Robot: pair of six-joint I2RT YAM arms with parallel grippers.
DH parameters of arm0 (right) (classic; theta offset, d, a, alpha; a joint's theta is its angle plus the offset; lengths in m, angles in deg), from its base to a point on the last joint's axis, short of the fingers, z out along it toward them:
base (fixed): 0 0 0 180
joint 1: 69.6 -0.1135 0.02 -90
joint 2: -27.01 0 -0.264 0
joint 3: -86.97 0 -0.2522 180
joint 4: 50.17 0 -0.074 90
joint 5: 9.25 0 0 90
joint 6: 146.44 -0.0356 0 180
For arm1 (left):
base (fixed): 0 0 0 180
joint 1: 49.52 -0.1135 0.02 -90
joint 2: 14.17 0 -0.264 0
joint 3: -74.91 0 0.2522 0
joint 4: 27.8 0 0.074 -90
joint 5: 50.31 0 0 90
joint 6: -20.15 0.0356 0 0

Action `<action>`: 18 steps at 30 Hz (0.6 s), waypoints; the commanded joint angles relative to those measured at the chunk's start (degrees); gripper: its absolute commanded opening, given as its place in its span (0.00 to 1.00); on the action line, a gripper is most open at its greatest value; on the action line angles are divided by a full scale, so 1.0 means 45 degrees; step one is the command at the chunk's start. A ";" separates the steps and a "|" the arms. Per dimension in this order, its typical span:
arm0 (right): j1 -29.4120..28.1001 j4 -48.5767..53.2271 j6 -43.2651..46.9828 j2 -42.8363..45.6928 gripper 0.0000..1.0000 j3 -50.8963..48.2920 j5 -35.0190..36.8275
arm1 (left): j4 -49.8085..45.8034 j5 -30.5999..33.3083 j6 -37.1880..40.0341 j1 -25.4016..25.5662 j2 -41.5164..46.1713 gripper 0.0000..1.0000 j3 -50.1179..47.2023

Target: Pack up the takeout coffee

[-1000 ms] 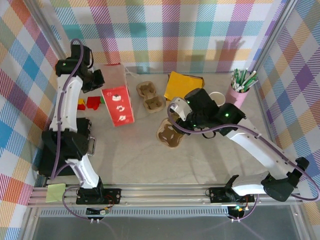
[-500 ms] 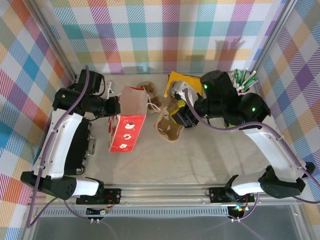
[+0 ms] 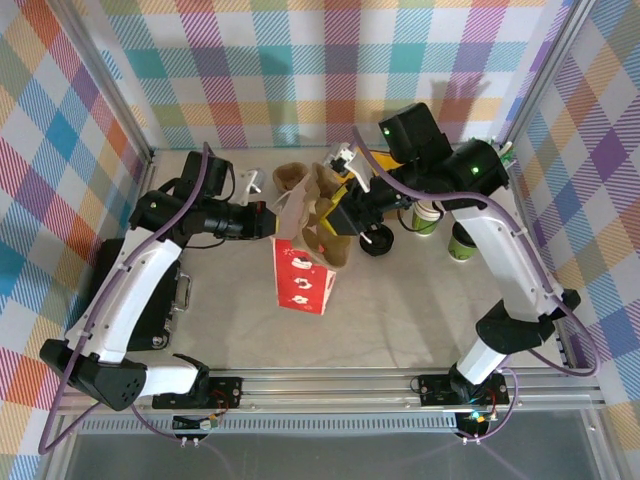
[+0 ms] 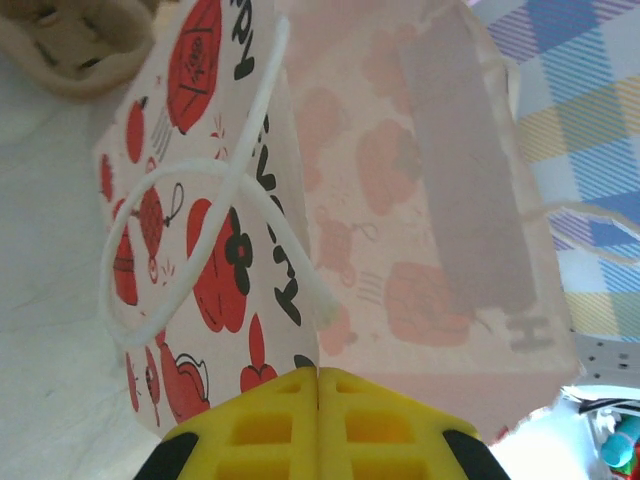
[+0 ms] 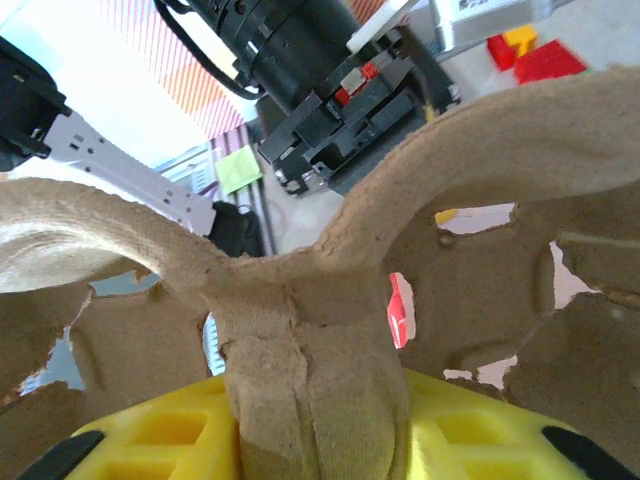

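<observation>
Currently the step in hand looks like loading the carrier into the bag, not yet the coffee itself.

Table (image 3: 400, 320): grey, arms based at the near edge.

Bag (image 3: 303, 282): red-and-white print, standing mid-table, mouth up and tipped toward the right arm. The left wrist view shows its printed wall (image 4: 200, 230) and a white cord handle (image 4: 215, 200) looping off it.

Left gripper (image 3: 268, 222): at the bag's top left edge. The left wrist view shows its yellow fingers pressed together (image 4: 318, 395) with the bag wall running down into them, so the jaws are closed, pinching the bag rim and holding it up.

Carrier (image 3: 318, 200): brown pulp, tilted, at the bag mouth. Cannot tell whether it is inside yet.

Right gripper (image 3: 340, 218): jaws clamped on the carrier's middle rib, seen close in the right wrist view (image 5: 315, 400), pulp (image 5: 300, 290) between the yellow fingers.

Cup (image 3: 427, 216): green, white rim, upright on the table right of the bag, under the right arm, untouched. A second cup (image 3: 462, 241) stands just beside it.

Lid (image 3: 378, 241): black, round, on the table between the bag and the cup, off the cup.

Next move, my guess: lower the carrier into the bag while the left keeps the mouth open, release, then lid the cup. Risk: the carrier snags the bag rim.
</observation>
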 commanded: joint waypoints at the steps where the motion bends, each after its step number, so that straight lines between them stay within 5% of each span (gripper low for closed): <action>1: 0.0365 0.0652 0.0567 -0.0356 0.36 0.0143 -0.1796 | 0.1349 -0.1210 0.0159 0.0171 0.0302 0.00 -0.0527; 18: 0.1106 0.1500 0.1361 -0.2551 0.35 -0.1163 -0.1696 | 0.1122 -0.1298 0.2141 0.0170 -0.0431 0.00 -0.1394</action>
